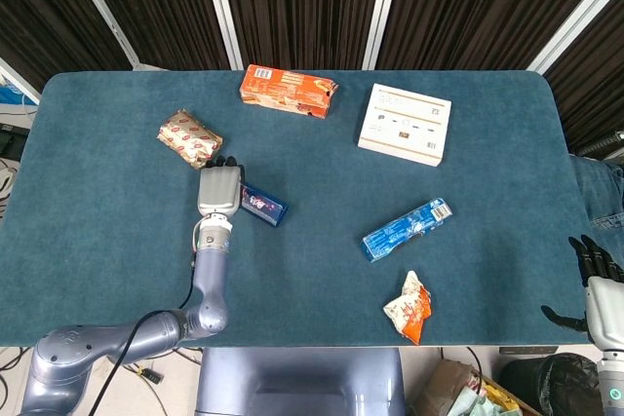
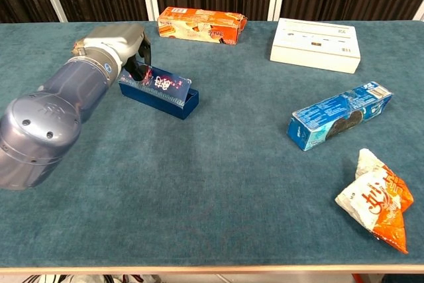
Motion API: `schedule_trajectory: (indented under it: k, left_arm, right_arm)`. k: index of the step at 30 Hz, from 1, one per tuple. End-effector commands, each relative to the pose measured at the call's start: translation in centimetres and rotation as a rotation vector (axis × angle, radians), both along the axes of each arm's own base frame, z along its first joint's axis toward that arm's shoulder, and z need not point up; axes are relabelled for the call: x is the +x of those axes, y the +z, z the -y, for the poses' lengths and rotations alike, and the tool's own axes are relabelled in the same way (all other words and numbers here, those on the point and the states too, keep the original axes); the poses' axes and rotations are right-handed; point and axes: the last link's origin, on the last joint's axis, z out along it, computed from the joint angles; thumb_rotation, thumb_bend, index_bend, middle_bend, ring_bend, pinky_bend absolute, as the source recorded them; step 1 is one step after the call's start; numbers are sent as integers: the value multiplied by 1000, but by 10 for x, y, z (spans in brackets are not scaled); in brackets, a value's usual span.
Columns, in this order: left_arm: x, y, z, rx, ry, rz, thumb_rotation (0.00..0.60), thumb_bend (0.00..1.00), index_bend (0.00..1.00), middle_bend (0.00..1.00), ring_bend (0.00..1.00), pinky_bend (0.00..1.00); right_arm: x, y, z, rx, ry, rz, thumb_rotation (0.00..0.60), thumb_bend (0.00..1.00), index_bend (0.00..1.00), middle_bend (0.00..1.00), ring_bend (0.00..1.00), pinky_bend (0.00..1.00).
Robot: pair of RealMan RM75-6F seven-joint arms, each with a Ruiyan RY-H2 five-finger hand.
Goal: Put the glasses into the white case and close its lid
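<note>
While the left arm reached from the near left corner across the blue-green table, its forearm ran almost straight toward the far side and the left hand lay palm down at the left end of a dark blue box. From the chest view the fingers curled down over that end of the box and touched it, though whether they actually gripped it or only rested against it could not be told. The box sat on the cloth left of centre, angled so its right end pointed slightly nearer. Just beyond the hand, to the far left, lay a gold and red packet, close but apart from it. An orange carton rested near the far edge, and a white case, flat and with its lid down, sat to the right of it, well apart from the left hand. A light blue carton lay right of centre, with a crumpled orange and white bag nearer the front edge. The right hand hung off the near right corner of the table, fingers apart and holding nothing. Glasses could not be made out in either view.
</note>
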Motion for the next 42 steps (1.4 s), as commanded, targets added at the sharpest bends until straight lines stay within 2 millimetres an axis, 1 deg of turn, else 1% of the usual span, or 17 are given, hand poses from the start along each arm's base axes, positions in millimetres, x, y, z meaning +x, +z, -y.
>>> schedule_trajectory:
  k: [1,19,25,28,31,33,36,38,40,42]
  left_arm:
    - [1,-1,-1,2,2,6,600,495,589,276,178,233]
    - [2,-4,-9,24,17,2,600,494,588,276,178,233]
    - [3,-7,-10,22,10,-5,600,494,559,275,178,233]
    - [3,-10,-10,18,8,-9,600,492,496,270,177,233]
    - [2,-13,-10,14,5,-22,600,488,338,253,164,231]
    - [1,-14,-10,12,5,-26,600,487,204,236,157,227]
    - [2,-14,-10,16,-1,-36,600,487,72,201,141,218]
    - [3,-14,-10,17,-3,-32,600,480,41,176,118,203]
    - [5,-13,-9,18,-12,-29,600,454,32,151,83,171]
    - [7,-12,-8,21,-34,-36,600,411,31,133,43,118]
  right_arm:
    - [0,0,0,-1,0,0,600,203,73,34,92,161]
    - [0,0,0,3,-6,4,600,203,75,34,91,161]
    - [0,0,0,3,-10,6,600,203,77,34,91,161]
    - [0,0,-1,5,-13,10,600,202,82,34,92,161]
    - [0,0,-1,4,-15,12,600,203,89,34,92,161]
    - [0,0,-1,4,-15,12,600,203,91,34,92,161]
    - [0,0,-1,5,-15,13,600,203,92,34,92,161]
    - [0,0,-1,5,-15,14,600,203,92,34,92,161]
    - [0,0,0,5,-15,15,600,203,92,34,92,161]
    - [0,0,-1,6,-15,16,600,203,92,34,92,161]
